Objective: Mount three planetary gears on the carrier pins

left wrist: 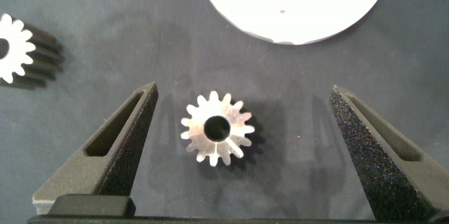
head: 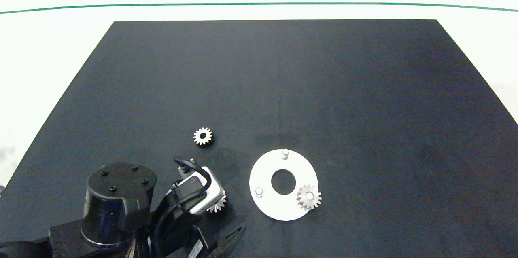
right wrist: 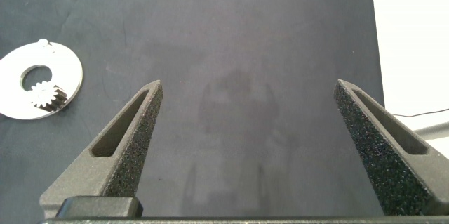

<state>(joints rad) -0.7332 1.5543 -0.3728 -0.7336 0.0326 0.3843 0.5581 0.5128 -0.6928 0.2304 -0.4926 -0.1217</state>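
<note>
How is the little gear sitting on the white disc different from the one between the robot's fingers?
The gear on the white disc is already seated over a pin of the disc; the gear between the left gripper's open fingers lies loose on the black mat, its centre hole empty, untouched. Both are small, silvery and lie flat.

right gripper (right wrist: pixel 245 147) jaws wide | white disc (right wrist: pixel 38 80) | one gear (right wrist: pixel 46 96) on it

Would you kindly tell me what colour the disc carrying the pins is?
White; the carrier disc shows best in the head view, against the black mat.
</note>
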